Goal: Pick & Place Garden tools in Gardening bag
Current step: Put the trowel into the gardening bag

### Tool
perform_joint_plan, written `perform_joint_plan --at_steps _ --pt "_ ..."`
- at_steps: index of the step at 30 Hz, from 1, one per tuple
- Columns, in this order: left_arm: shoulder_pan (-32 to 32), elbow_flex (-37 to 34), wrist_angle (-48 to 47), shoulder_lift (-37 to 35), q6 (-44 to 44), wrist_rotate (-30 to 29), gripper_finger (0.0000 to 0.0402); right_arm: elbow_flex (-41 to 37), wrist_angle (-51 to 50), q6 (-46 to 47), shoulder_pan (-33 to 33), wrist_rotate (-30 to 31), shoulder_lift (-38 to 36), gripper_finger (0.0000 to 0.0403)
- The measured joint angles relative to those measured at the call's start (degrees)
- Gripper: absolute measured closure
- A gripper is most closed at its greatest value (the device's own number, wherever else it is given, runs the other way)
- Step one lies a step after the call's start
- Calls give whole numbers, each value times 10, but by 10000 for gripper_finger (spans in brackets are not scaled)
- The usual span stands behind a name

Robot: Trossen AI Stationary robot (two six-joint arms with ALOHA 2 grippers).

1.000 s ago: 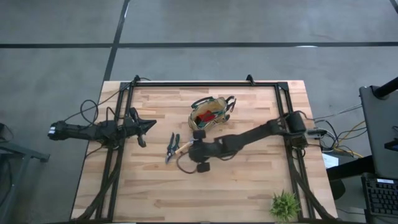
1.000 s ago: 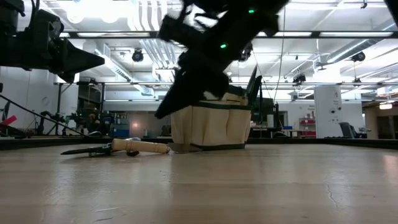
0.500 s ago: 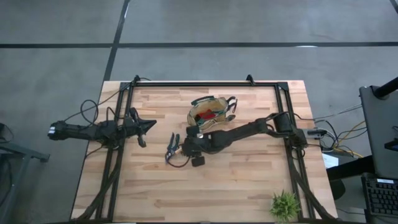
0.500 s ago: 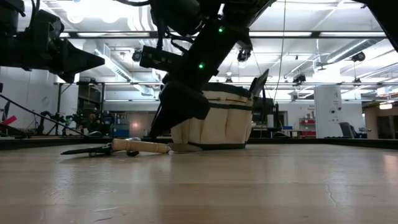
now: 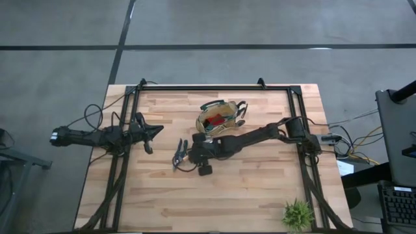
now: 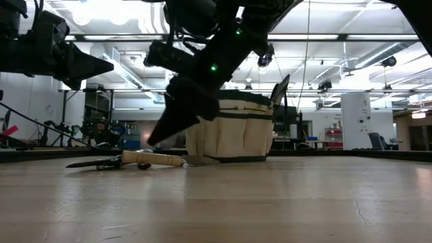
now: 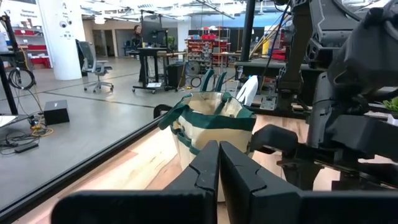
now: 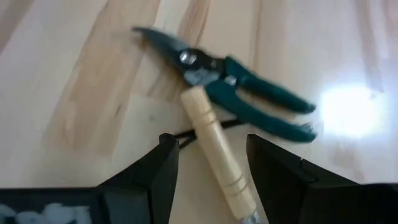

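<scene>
Hovering my right gripper (image 8: 208, 165), fingers apart, over the wooden-handled trowel (image 8: 217, 149); its handle runs lengthwise between them, touching the pruning shears (image 8: 239, 93), just beside the gardening bag (image 5: 220, 117); my left gripper (image 5: 153, 132), fingers together, waits well apart.

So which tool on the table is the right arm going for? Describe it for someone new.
Start at the gardening bag on the wooden table. Toward the left arm lie two tools; the open right tool straddles the wooden-handled trowel. The neighbouring pruning shears have dark green handles instead.
</scene>
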Motion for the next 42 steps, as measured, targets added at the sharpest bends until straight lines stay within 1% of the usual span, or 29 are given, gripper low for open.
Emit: perform_joint_plan --at_steps 2,4,7,10,14,21,28,33,40,41,42 --pt "0 0 0 0 0 0 385 -2 15 -2 0 10 0 220" --pt "0 0 0 0 0 0 385 -1 21 -5 0 6 0 220" --pt "0 0 0 0 0 0 383 1 24 10 -1 -17 0 220" --pt "0 0 0 0 0 0 384 -5 50 34 2 -34 0 220" --pt "0 0 0 0 0 0 385 -6 58 24 7 0 5 220" --pt "0 0 0 0 0 0 384 -6 65 32 0 9 45 220" --pt "0 0 0 0 0 0 383 -4 67 36 -9 7 52 225" --pt "0 0 0 0 0 0 385 -4 65 37 -10 7 52 254" --pt "0 0 0 1 0 0 383 -4 63 36 -9 -4 52 340" --pt "0 0 0 1 0 0 384 -4 63 36 -9 -7 52 349" --pt "0 0 0 1 0 0 384 -4 64 36 -9 -9 52 351"
